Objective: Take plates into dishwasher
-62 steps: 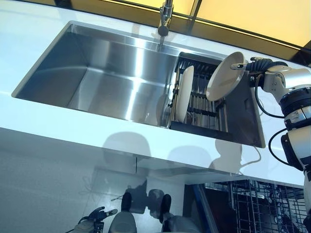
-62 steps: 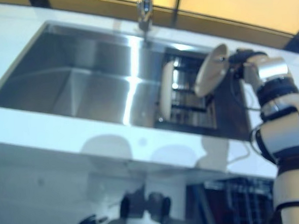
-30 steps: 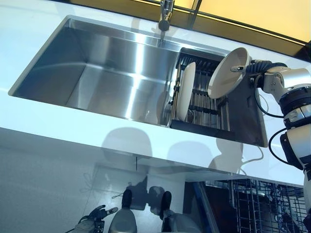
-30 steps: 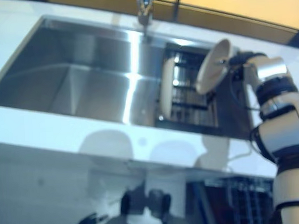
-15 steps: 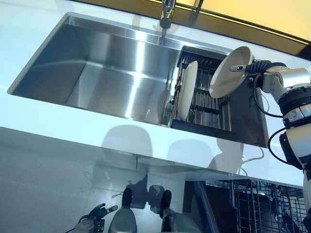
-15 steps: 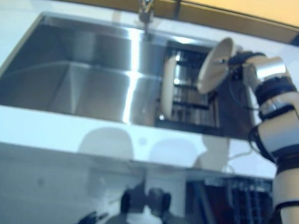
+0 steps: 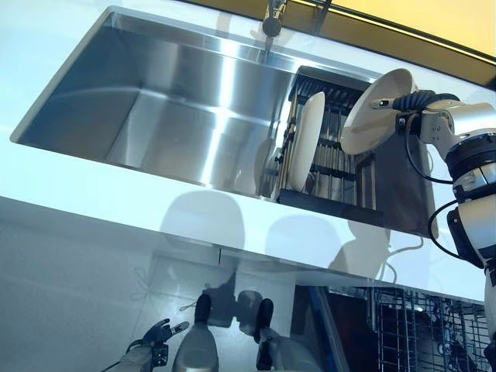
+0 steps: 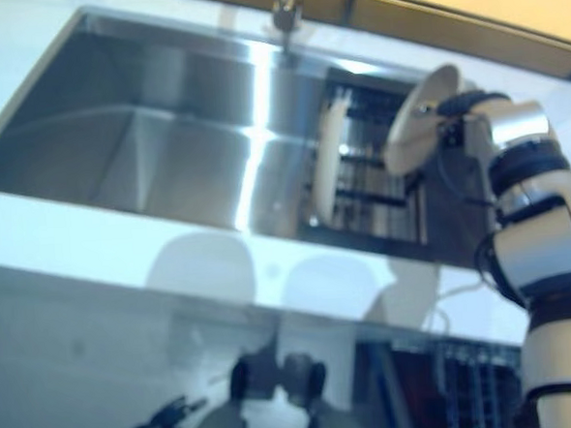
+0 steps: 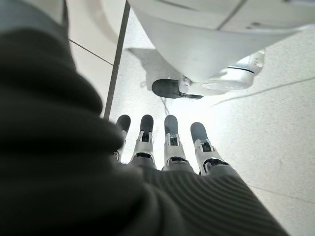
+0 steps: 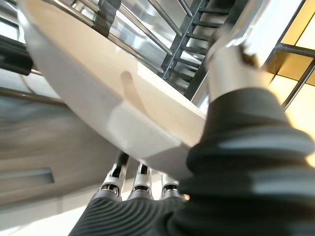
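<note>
Above the sink rack (image 7: 333,139), right hand (image 7: 411,101) fingers start to close on plate (image 7: 376,112) at its rim, tilted on edge. Dishwasher rack (image 7: 411,329) sits well below. Left hand (image 9: 162,147) hangs low, fingers straight, empty.

We find no readable text, label, number or sign anywhere in these views: none on the counter (image 7: 93,174), the sink (image 7: 155,101) or the plates.
</note>
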You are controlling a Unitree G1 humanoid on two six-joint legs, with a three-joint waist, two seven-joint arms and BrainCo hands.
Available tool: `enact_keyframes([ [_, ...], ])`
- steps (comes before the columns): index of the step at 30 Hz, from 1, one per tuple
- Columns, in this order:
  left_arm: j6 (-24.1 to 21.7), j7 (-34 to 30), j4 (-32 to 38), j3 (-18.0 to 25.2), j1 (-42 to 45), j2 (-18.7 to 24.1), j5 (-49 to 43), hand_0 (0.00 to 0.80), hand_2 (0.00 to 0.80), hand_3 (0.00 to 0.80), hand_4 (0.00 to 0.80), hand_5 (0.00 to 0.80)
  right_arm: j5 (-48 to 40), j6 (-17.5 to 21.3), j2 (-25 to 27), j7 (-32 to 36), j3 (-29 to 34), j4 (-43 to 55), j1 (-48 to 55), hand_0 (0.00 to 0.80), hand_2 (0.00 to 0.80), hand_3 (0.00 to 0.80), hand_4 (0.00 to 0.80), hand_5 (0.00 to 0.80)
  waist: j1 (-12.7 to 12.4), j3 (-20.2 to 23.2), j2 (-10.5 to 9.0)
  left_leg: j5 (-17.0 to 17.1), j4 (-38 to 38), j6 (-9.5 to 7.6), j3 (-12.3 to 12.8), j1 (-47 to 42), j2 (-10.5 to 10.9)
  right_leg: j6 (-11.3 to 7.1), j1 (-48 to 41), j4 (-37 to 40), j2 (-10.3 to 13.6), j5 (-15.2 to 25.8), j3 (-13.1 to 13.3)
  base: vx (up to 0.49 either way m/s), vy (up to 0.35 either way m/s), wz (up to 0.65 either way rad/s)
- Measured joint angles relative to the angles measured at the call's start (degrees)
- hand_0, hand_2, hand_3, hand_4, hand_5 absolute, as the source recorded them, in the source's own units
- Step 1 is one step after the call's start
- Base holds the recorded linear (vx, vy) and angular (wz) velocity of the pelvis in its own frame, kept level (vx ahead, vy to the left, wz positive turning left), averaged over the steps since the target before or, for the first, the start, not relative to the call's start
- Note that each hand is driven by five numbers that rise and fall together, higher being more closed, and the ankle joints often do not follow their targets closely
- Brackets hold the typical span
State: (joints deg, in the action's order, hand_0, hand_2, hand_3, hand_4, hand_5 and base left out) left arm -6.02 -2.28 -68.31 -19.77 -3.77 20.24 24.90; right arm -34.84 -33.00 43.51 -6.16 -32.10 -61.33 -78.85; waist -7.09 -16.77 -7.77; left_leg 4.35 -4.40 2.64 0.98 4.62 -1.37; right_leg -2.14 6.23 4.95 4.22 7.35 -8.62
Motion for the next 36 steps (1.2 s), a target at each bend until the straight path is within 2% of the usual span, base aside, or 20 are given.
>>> enact_keyframes([
  [8, -0.6, 0.2, 1.1, -0.1, 0.0, 0.0, 1.2, 0.000, 0.000, 0.000, 0.000, 0.000, 0.4, -1.1, -0.5, -0.8, -0.3, -0.4, 0.0, 0.800, 0.800, 0.800, 0.800, 0.800, -0.6, -2.5, 1.38, 0.2, 0.1, 0.00, -0.5, 0.4, 0.1, 0.04, 0.1, 0.0, 0.0, 0.0, -0.5, -0.013, 0.003, 0.02],
  [23, -0.9, 0.7, 2.3, -0.3, -0.1, 0.0, 1.2, 0.000, 0.000, 0.000, 0.000, 0.000, 2.3, -1.1, 0.1, -4.5, -2.6, -2.0, -2.8, 0.800, 0.800, 0.800, 0.800, 0.800, -0.3, -2.5, 1.31, 0.3, -0.1, 0.00, -0.4, -1.1, 0.1, 0.06, -1.2, 0.0, 0.0, 0.0, -0.5, 0.000, 0.000, 0.00],
  [27, -0.9, 0.7, 2.3, -0.3, -0.1, 0.0, 1.1, 0.000, 0.000, 0.000, 0.000, 0.000, 2.7, -1.0, 0.8, -5.4, -3.6, -2.1, -5.1, 0.800, 0.800, 0.800, 0.800, 0.800, -0.1, -2.3, 1.01, 0.3, -0.1, -0.01, -0.2, -2.3, 0.1, 0.04, -2.2, 0.0, 0.0, 0.0, -0.3, 0.005, -0.002, -0.01],
  [31, -0.9, 0.7, 2.2, -0.3, 0.0, 0.2, 0.9, 0.000, 0.000, 0.000, 0.000, 0.000, 2.9, -0.6, 2.2, -6.6, -4.8, -2.1, -7.1, 0.800, 0.800, 0.800, 0.800, 0.800, 0.2, -1.0, -0.31, 0.3, -0.2, 0.02, 0.4, -3.1, 0.1, 0.09, -2.7, 0.0, -0.1, 0.1, 0.2, 0.028, 0.001, -0.07],
  [36, -0.9, 0.7, 2.2, -0.3, 0.5, 0.2, 0.6, 0.000, 0.000, 0.000, 0.000, 0.000, 7.4, 1.0, 4.3, -7.0, -7.3, -1.5, -9.4, 0.800, 0.800, 0.800, 0.800, 0.800, 0.3, 2.8, -1.58, 0.1, -0.4, 0.02, 1.3, -4.0, 0.1, 0.07, -3.1, 0.0, -0.1, 0.1, 1.1, 0.042, 0.002, -0.08],
])
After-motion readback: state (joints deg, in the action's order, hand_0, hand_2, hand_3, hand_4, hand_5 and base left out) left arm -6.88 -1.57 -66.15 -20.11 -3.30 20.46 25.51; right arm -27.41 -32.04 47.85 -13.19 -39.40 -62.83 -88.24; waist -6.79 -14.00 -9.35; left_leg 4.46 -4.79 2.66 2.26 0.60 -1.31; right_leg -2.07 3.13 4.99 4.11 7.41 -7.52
